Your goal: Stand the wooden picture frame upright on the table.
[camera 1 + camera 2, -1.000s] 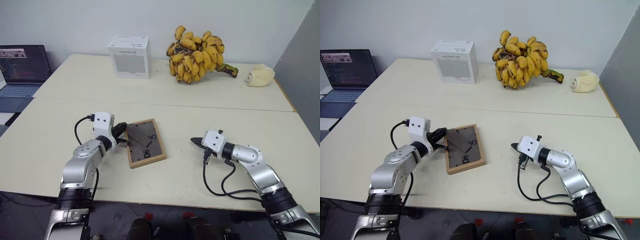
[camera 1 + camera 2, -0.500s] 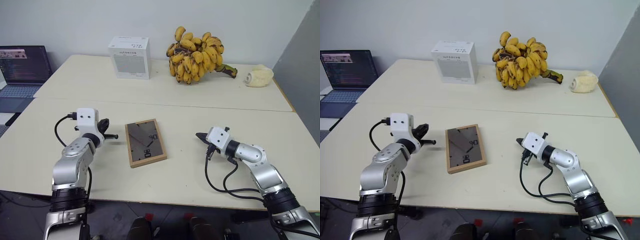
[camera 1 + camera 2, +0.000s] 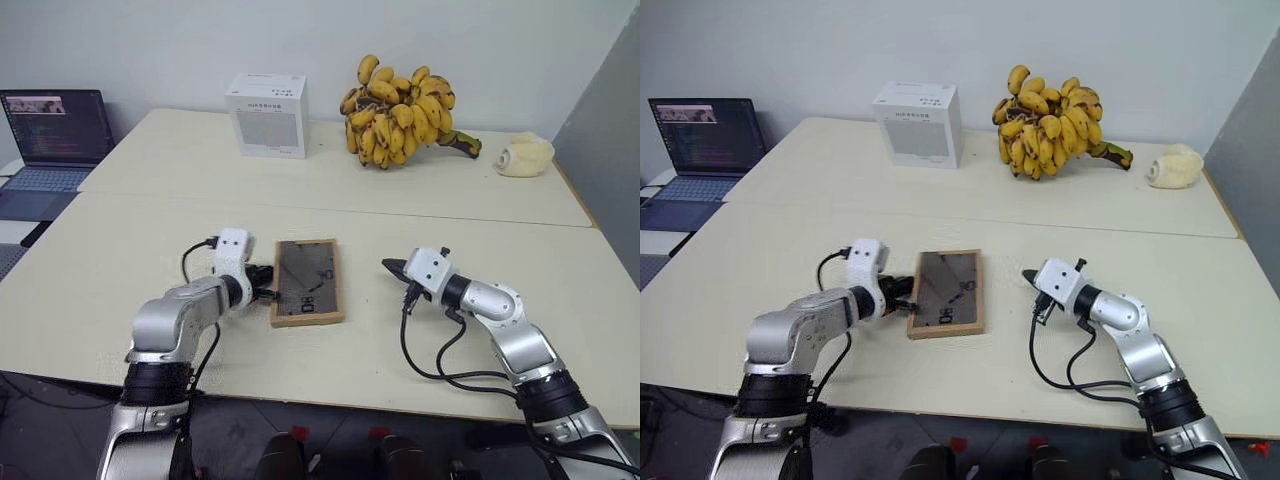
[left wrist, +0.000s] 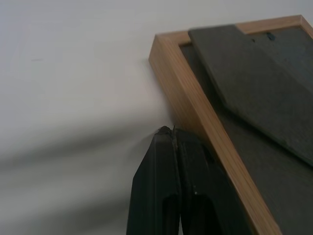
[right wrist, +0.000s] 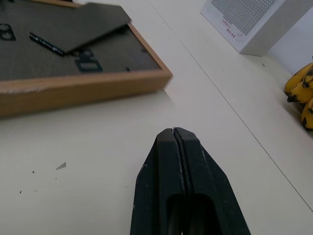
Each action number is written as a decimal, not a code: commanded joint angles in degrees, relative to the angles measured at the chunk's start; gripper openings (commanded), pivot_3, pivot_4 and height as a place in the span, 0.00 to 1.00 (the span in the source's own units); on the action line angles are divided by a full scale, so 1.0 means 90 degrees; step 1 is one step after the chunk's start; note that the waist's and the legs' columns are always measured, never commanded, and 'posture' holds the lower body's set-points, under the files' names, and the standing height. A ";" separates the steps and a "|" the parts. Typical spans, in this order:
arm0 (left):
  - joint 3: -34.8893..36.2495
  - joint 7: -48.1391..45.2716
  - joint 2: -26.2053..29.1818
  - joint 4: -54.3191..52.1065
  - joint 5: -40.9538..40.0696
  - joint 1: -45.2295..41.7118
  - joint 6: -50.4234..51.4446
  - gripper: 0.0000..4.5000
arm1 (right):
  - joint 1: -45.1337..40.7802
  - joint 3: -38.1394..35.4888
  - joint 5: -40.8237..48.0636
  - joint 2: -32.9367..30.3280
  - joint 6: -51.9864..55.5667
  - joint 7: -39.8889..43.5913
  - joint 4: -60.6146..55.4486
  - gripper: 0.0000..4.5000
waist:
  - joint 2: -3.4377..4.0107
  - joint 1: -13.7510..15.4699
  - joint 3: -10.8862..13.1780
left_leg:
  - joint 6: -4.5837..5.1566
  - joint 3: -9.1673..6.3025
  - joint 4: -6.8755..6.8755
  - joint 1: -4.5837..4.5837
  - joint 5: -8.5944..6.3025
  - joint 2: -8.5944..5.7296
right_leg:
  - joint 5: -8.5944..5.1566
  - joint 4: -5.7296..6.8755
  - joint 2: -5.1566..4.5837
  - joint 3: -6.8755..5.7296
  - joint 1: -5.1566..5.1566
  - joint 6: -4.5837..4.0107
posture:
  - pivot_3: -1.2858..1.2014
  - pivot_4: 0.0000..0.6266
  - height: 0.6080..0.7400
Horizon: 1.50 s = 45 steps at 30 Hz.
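Observation:
The wooden picture frame [image 3: 308, 281] lies flat on the table [image 3: 120, 260] with its dark grey back and fold-out stand facing up. My left gripper [image 3: 268, 295] is shut, and its tips press against the frame's left wooden edge [image 4: 195, 112]. In the left wrist view the left gripper [image 4: 171, 130] touches that light-wood rim. My right gripper [image 3: 388, 266] is shut and empty. It hovers low to the right of the frame, a short gap away, pointing at it. From the right wrist, the right gripper [image 5: 173, 130] shows the frame's edge [image 5: 73, 88] ahead.
On the far table half beyond the seam [image 3: 400, 212] stand a white box [image 3: 266, 101], a large bunch of bananas [image 3: 400, 95] and a pale lump [image 3: 523, 155]. An open laptop [image 3: 55, 130] sits off the left side. A grey panel [image 3: 610, 150] bounds the right.
My left gripper swung out to the left, then came back to the frame's left edge. The frame now lies straighter, no longer skewed. The right gripper has risen a little.

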 commanded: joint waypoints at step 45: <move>-0.1027 -0.3627 0.1761 0.1352 -0.1768 -0.1528 0.2687 0.99 | 0.1119 -0.0391 -0.0965 -0.1625 -0.1505 -0.0077 -0.0001 0.00 | 0.0004 -0.0195 0.0004 | 0.0003 0.0008 -0.0007 -0.0009 0.0000 0.0012 | -0.0004 0.0001 0.0012 0.0010 -0.0022 -0.0003 | 0.52 0.24 1.00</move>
